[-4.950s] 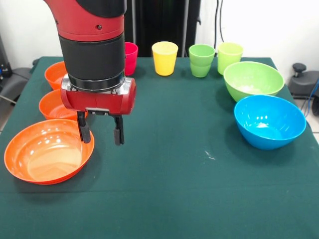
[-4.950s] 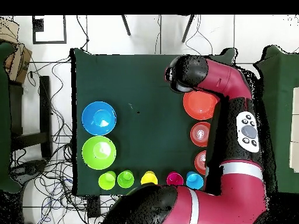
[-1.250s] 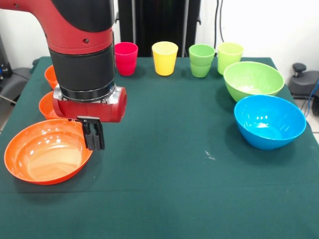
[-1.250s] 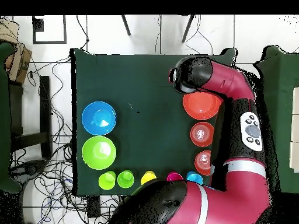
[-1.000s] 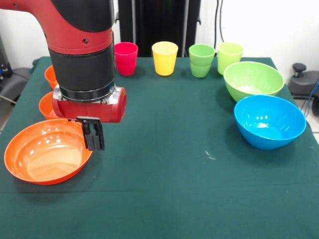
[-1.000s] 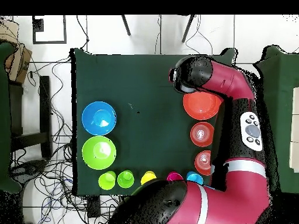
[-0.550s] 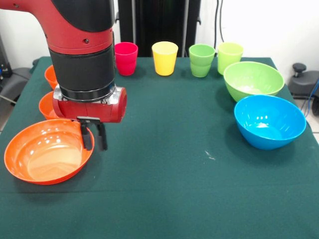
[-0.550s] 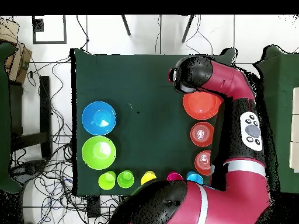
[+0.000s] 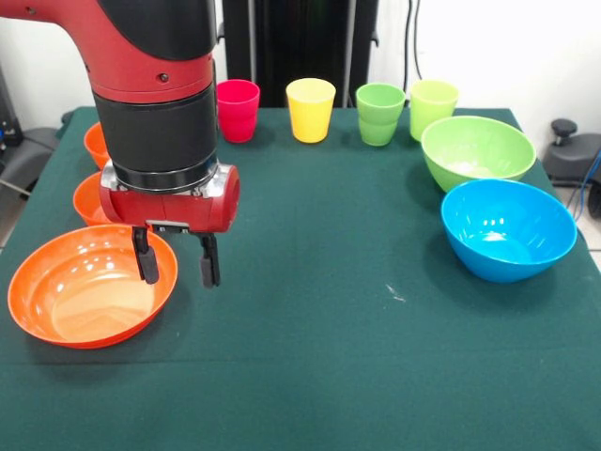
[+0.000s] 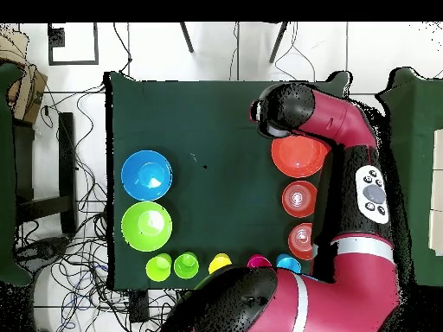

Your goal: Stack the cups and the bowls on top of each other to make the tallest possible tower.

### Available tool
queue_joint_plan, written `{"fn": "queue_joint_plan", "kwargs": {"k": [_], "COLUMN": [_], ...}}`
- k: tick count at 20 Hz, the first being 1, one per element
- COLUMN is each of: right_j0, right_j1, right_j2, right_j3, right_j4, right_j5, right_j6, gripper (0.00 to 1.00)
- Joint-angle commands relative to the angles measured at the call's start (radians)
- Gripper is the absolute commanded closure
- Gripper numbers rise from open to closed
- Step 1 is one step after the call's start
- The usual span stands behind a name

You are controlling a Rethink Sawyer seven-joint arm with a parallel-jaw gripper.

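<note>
1. The gripper hangs over the table with its fingers spread apart and empty, straddling the rim of the wide orange bowl on the side nearest the table's middle: one finger stands inside the rim, the other just outside it.
2. That bowl sits at the table's front-left corner as I face the robot. Two small orange bowls line the left edge behind it, partly hidden by the arm.
3. No tower stands yet. The pink cup, yellow cup and two green cups wait along the far edge; the lime green bowl and blue bowl sit by the right edge.
4. The bowl looks like thin, glossy plastic: probably light, stiff and slippery. The rim wall seems the only place to pinch; a weak or off-centre pinch may let it tilt or slide.
5. I can read no brand, label or writing on anything.
</note>
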Motion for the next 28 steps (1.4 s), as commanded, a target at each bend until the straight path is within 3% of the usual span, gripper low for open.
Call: {"fn": "queue_joint_plan", "kwargs": {"k": [1, 28], "right_j0": [-0.004, -0.026], "right_j1": [0.004, 0.038], "right_j2": [0.092, 0.097], "right_j3": [0.025, 0.045], "right_j4": [-0.101, -0.109], "right_j5": [-0.056, -0.114], "right_j6": [-0.171, -0.162], "gripper": [0.00, 0.00]}}
